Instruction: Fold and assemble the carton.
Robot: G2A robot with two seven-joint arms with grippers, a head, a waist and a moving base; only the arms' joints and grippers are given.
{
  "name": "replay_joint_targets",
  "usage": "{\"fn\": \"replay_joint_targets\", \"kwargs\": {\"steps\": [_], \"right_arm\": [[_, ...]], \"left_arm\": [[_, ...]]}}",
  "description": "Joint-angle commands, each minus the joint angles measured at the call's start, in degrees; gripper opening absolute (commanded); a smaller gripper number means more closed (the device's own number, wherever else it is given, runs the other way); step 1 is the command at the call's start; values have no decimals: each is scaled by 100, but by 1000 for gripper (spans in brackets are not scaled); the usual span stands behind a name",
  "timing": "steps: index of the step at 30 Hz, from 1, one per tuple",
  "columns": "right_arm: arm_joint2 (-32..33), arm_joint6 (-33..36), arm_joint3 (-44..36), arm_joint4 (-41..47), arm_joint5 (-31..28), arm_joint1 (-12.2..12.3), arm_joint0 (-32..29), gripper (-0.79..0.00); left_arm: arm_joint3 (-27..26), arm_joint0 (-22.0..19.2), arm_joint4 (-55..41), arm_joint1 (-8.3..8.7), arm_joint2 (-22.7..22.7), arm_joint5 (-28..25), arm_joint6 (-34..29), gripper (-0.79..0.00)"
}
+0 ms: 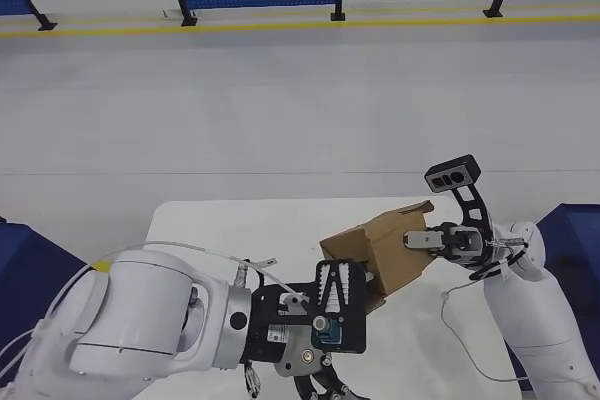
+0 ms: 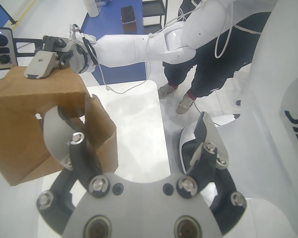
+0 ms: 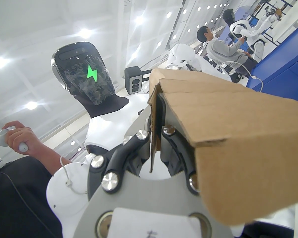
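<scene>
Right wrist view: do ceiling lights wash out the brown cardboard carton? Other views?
Right wrist view: ceiling lights flare behind, brown cardboard carton is legible. Left wrist view: edges bend, white table reflects light softly. Top view: even light, no glare.

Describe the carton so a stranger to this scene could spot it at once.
Start at the white round-cornered table. Over it is the carton, with the right hand clamped on one wall and the open left hand at its loose flap. It is the only brown cardboard thing amid white and grey surfaces.
</scene>
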Motion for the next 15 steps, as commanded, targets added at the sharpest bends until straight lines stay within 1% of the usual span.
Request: {"fn": "replay_joint_targets", "kwargs": {"steps": [1, 9, 15], "right_arm": [[28, 2, 2, 1, 9, 0, -12, -785], [154, 44, 63, 6, 28, 3, -29, -785], [135, 58, 76, 0, 48, -9, -5, -785]], "left_arm": [[0, -23, 103, -4, 50, 43, 6, 0], [0, -51, 133, 2, 39, 111, 92, 0], [0, -60, 196, -3, 134, 151, 136, 0]]}}
